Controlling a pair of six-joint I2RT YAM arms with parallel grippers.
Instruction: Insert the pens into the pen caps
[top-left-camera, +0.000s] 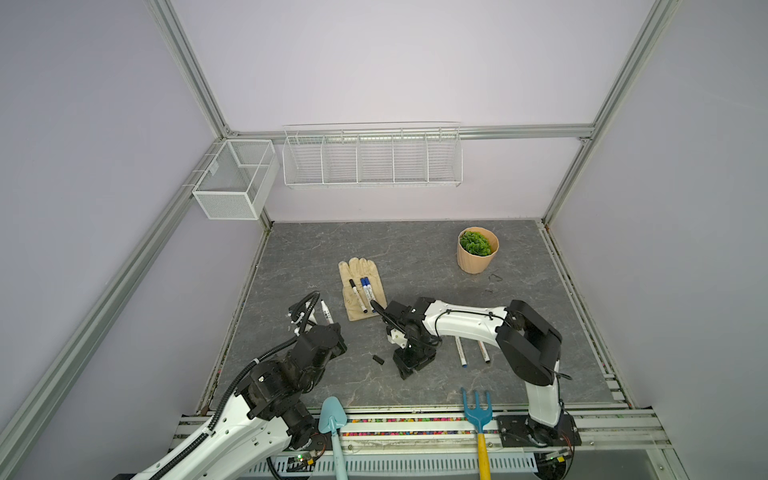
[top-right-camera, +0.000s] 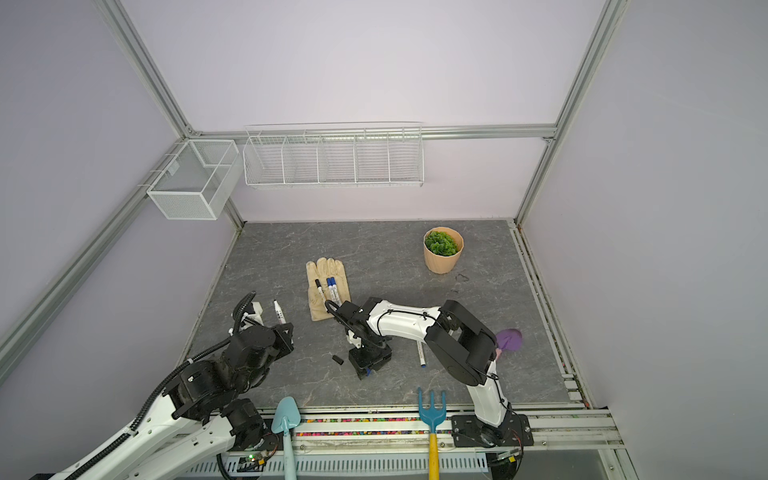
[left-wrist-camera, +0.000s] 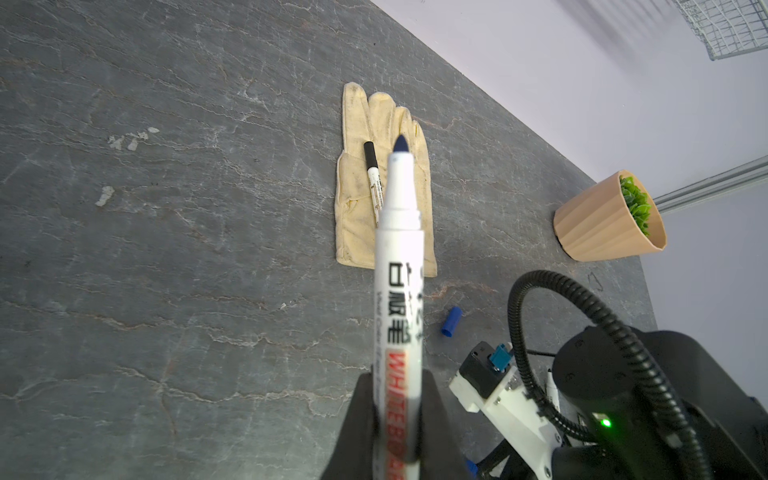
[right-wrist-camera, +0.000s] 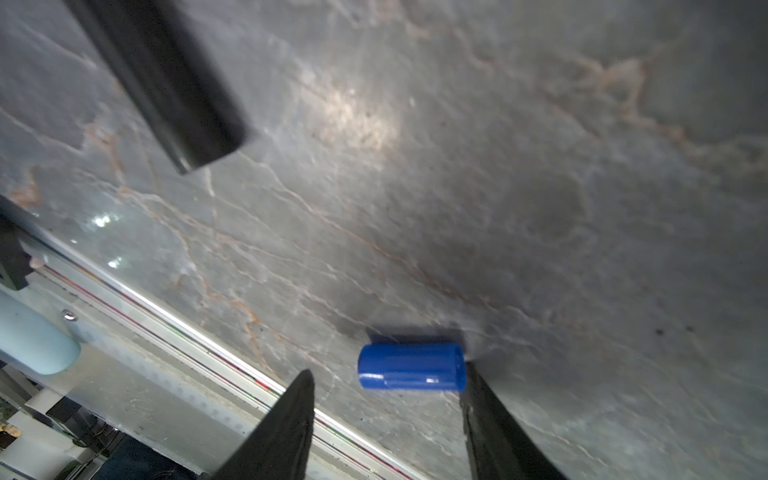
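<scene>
Grey marbled tabletop (top-left-camera: 415, 257). Left gripper (left-wrist-camera: 397, 399) clamps uncapped pen (left-wrist-camera: 399, 270) by its barrel, left-centre in both top views. Right gripper (right-wrist-camera: 386, 370), lower centre, straddles blue cap (right-wrist-camera: 411, 365) lying flat, fingers parted. Cap likely light, rigid, slick, prone to rolling; pinch its sides.

- Left arm (top-left-camera: 232, 428): I read white shell links dotted with small dark holes, joined by black housings.
- A ribbed black conduit (top-left-camera: 239, 380) runs along its length.
- Right arm (top-left-camera: 465, 322): same white shells, a boxy black elbow (top-left-camera: 528, 345), and a thin black cable tied along the link.
- Its black base plate (top-left-camera: 513, 430) shows bolt holes.
- At the right arm's wrist I note a white bracket (left-wrist-camera: 498, 401) with small screws, a blue connector (left-wrist-camera: 500, 357) and a green light (left-wrist-camera: 606, 423).
- Left end effector (left-wrist-camera: 397, 386) and right end effector (right-wrist-camera: 388, 370): matte black, tapered fingers.
</scene>
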